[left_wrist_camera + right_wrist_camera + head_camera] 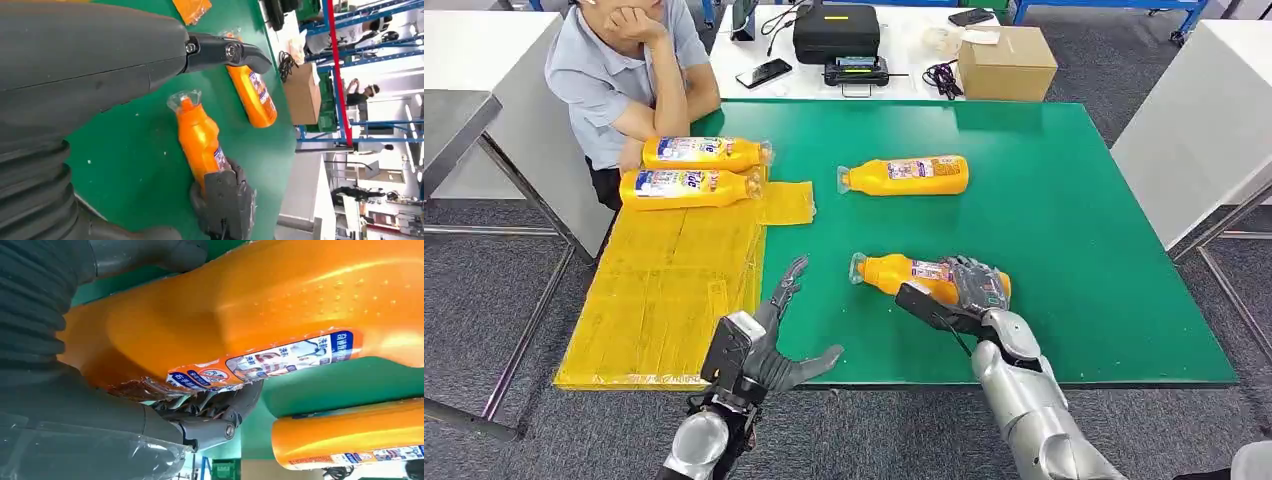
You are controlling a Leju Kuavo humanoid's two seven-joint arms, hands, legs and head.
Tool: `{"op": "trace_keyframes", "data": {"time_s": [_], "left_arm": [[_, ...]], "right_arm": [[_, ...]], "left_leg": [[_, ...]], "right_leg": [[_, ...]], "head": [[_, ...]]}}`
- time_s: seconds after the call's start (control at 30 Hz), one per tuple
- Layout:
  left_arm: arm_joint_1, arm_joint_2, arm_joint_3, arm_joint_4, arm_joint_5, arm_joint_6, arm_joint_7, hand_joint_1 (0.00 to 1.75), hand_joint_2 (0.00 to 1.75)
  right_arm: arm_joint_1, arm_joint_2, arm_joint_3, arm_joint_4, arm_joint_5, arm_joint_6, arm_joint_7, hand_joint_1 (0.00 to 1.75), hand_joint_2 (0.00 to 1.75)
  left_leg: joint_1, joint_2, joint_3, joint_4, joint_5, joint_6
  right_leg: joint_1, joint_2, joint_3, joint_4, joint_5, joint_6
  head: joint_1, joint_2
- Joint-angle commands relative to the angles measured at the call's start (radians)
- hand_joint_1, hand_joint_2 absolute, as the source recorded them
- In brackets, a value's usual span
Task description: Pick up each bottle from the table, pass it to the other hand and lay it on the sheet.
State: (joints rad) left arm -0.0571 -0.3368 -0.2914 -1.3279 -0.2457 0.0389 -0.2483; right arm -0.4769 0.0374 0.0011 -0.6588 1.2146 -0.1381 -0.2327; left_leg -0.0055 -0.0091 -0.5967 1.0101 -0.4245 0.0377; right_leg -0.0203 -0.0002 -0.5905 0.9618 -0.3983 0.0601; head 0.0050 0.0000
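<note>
1. The near bottle [902, 273] is seen lying on its side on the green tabletop [1074, 250], its long axis across the robot's front and its cap toward the yellow sheet [664, 290].
2. Its base end is grasped by the right robot hand [969, 285]; it seems not yet lifted, though this is hard to judge.
3. The left robot hand [774, 345] is held released near the cap end, beside the sheet.
4. Two bottles [689, 170] are laid on the sheet; the far bottle [906, 175] remains.
</note>
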Motion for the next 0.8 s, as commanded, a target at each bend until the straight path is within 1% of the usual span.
{"op": "trace_keyframes", "data": {"time_s": [0.03, 0.1, 0.17, 0.2, 0.27, 0.33, 0.37, 0.4, 0.5, 0.63, 0.67, 0.7, 0.73, 0.8], "left_arm": [[-0.041, -0.012, -0.021, 0.082, 0.008, -0.004, 0.002, 0.0, 1.75], [-0.041, -0.012, -0.022, 0.082, 0.011, -0.004, 0.001, 0.0, 1.75], [-0.039, -0.012, -0.02, 0.078, 0.04, 0.009, -0.015, 0.0, 1.75], [-0.038, -0.012, -0.02, 0.074, 0.045, 0.031, -0.023, 0.0, 1.75], [-0.028, -0.012, -0.014, 0.055, 0.06, 0.09, -0.023, 0.0, 1.75], [-0.027, -0.012, -0.011, 0.052, 0.06, 0.088, -0.024, 0.0, 1.75], [-0.025, -0.012, -0.006, 0.049, 0.06, 0.087, -0.025, 0.0, 1.75], [-0.025, -0.012, -0.006, 0.049, 0.06, 0.087, -0.025, 0.0, 1.75], [-0.025, -0.012, -0.008, 0.049, 0.06, 0.087, -0.025, 0.0, 1.75], [-0.025, -0.012, -0.008, 0.049, 0.06, 0.087, -0.025, 0.0, 1.75], [-0.024, -0.012, -0.005, 0.052, 0.082, 0.105, -0.012, 0.0, 1.75], [-0.023, -0.012, 0.0, 0.055, 0.097, 0.105, -0.01, 0.0, 1.75], [-0.021, -0.012, 0.009, 0.059, 0.108, 0.104, -0.007, 0.0, 1.75], [-0.015, -0.012, 0.026, 0.066, 0.154, 0.104, -0.004, 0.0, 1.75]], "right_arm": [[0.047, -0.013, -0.032, 0.117, -0.042, 0.017, -0.024, 1.75, 1.75], [0.051, -0.009, -0.045, 0.11, -0.08, 0.026, -0.048, 1.75, 1.75], [0.056, 0.003, -0.082, 0.091, -0.163, 0.053, -0.108, 1.75, 1.75], [0.06, 0.009, -0.089, 0.074, -0.195, 0.062, -0.126, 1.75, 1.75], [0.078, 0.029, -0.098, 0.005, -0.266, 0.094, -0.149, 1.75, 1.75], [0.082, 0.031, -0.093, -0.01, -0.27, 0.099, -0.141, 1.75, 1.75], [0.084, 0.033, -0.089, -0.022, -0.273, 0.104, -0.133, 1.75, 1.75], [0.084, 0.033, -0.089, -0.022, -0.273, 0.104, -0.133, 1.75, 1.75], [0.088, 0.029, -0.089, -0.022, -0.273, 0.104, -0.133, 1.75, 1.75], [0.088, 0.029, -0.089, -0.022, -0.273, 0.104, -0.133, 1.75, 1.75], [0.091, 0.039, -0.09, -0.044, -0.307, 0.109, -0.163, 1.75, 1.75], [0.093, 0.048, -0.088, -0.07, -0.337, 0.125, -0.178, 1.75, 1.75], [0.098, 0.056, -0.078, -0.102, -0.355, 0.132, -0.185, 1.75, 1.75], [0.117, 0.068, -0.046, -0.196, -0.404, 0.155, -0.188, 1.75, 1.75]], "left_leg": [[0.002, -0.004, 0.001, -0.001, 0.0, -0.002], [0.001, -0.003, 0.003, -0.001, 0.0, -0.002], [0.002, -0.004, 0.002, -0.001, 0.001, -0.003], [0.002, -0.003, 0.003, -0.001, 0.0, -0.002], [0.002, -0.004, 0.002, -0.001, 0.001, -0.003], [0.002, 0.0, 0.002, -0.001, 0.0, -0.002], [0.002, 0.002, 0.002, -0.002, 0.0, -0.002], [0.002, 0.005, 0.004, -0.001, -0.001, -0.002], [0.002, 0.005, 0.005, -0.001, -0.001, -0.003], [0.003, 0.004, 0.005, -0.001, 0.0, -0.003], [0.004, 0.004, 0.004, -0.001, 0.0, -0.004], [0.003, 0.006, 0.006, -0.001, -0.001, -0.002], [0.003, 0.005, 0.005, -0.001, 0.0, -0.003], [0.003, 0.007, 0.005, -0.001, -0.001, -0.003]], "right_leg": [[0.002, -0.005, 0.003, -0.002, 0.0, -0.002], [0.002, -0.004, 0.004, -0.002, 0.0, -0.002], [0.003, -0.005, 0.004, -0.003, 0.0, -0.003], [0.002, -0.004, 0.004, -0.002, 0.0, -0.002], [0.002, -0.005, 0.003, -0.002, 0.0, -0.004], [0.002, -0.001, 0.002, -0.001, 0.0, -0.003], [0.002, 0.0, 0.011, -0.003, 0.003, -0.004], [0.002, 0.002, 0.013, -0.002, 0.002, -0.004], [0.002, 0.003, 0.013, -0.001, 0.003, -0.007], [0.004, 0.003, 0.012, -0.001, 0.003, -0.007], [0.005, 0.002, 0.011, -0.002, 0.004, -0.008], [0.004, 0.004, 0.013, -0.001, 0.003, -0.006], [0.004, 0.003, 0.012, -0.002, 0.004, -0.007], [0.004, 0.005, 0.011, -0.001, 0.004, -0.007]], "head": [[0.0, 0.0], [0.0, 0.0], [0.0, 0.0], [0.0, 0.0], [0.0, 0.0], [0.0, 0.0], [0.0, 0.0], [0.0, 0.0], [0.0, 0.0], [0.0, 0.0], [0.0, 0.0], [0.0, 0.0], [0.0, 0.0], [0.0, 0.0]]}}
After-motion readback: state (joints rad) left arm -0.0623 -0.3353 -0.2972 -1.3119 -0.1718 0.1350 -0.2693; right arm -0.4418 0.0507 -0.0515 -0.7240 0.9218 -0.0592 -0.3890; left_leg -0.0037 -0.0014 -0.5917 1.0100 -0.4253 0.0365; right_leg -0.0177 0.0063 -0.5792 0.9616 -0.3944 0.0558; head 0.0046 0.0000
